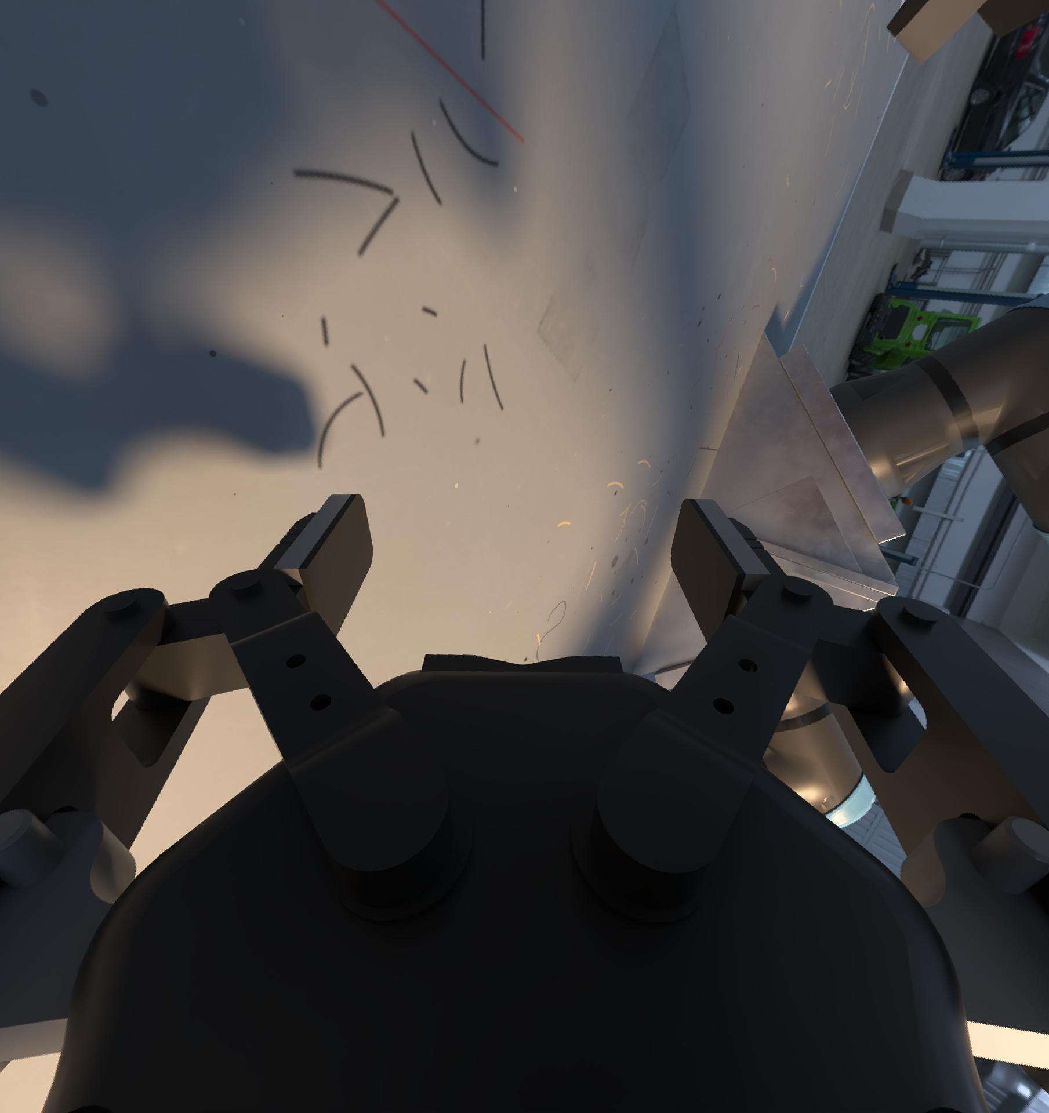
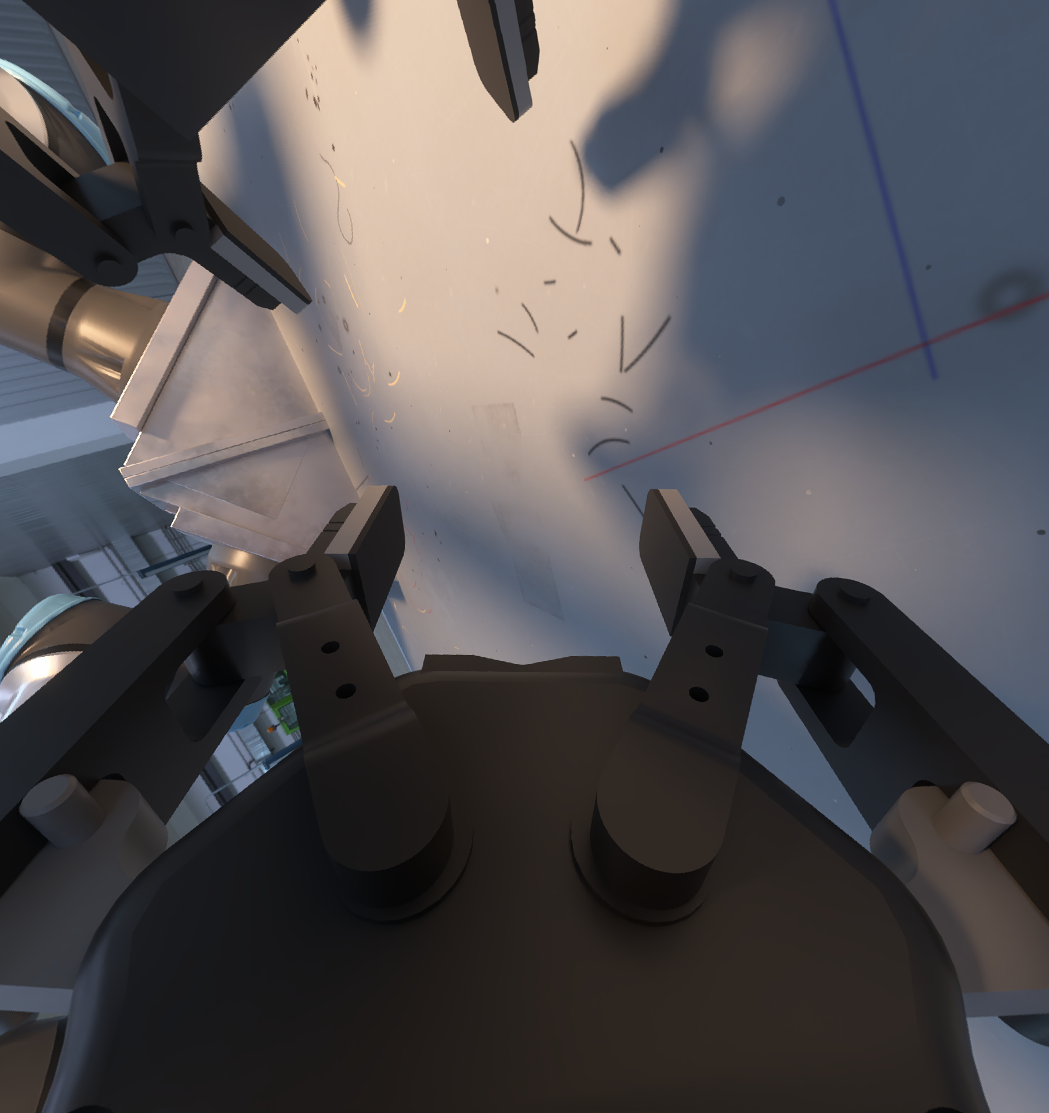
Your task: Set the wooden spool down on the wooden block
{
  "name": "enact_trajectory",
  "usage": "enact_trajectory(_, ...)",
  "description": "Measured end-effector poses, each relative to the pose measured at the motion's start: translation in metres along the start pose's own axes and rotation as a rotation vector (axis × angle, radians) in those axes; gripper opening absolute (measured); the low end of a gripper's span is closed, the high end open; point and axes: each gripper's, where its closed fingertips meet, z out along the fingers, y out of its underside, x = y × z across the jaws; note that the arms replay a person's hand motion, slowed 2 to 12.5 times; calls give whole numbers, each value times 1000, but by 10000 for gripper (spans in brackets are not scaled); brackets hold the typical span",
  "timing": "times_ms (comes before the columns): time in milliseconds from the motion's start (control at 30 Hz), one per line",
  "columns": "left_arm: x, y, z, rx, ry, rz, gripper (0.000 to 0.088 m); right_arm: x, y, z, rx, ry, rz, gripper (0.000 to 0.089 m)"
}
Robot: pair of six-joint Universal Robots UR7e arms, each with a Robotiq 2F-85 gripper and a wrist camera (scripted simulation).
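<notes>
A: Spool wasn't in either wrist view. Block neither. Couldn't tell where they sat.

B: Left gripper [image 1: 522, 542]?

A: Fingers wide apart, nothing between them. It hung over the table [image 1: 510, 361], a pale top with dark scuff marks and a thin red line. Metal mount [image 1: 811, 482] and an arm base showed at the right edge of that view.

B: Right gripper [image 2: 522, 542]?

A: Same: spread wide, empty, above the same scuffed top. The left gripper also showed in the right wrist view, far left, jaws apart and empty. A blue line crossed the red one at far right.

B: So progress?

A: My read: nothing done as far as these frames showed. No grasp and no spool in hand. Finding the spool, gripping it, carrying it over and setting it on the block were all left.

B: Risks?

A: Both grippers sat close together over the middle. I'd judge collision between the arms as the main worry once one reached.
</notes>
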Motion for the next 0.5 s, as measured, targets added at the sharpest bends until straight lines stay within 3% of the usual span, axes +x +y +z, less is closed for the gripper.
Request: enact_trajectory(500, -3, -1, -2, 18, -10, 7, 852, 2, -1, 0, 46, 6, 11, 656)
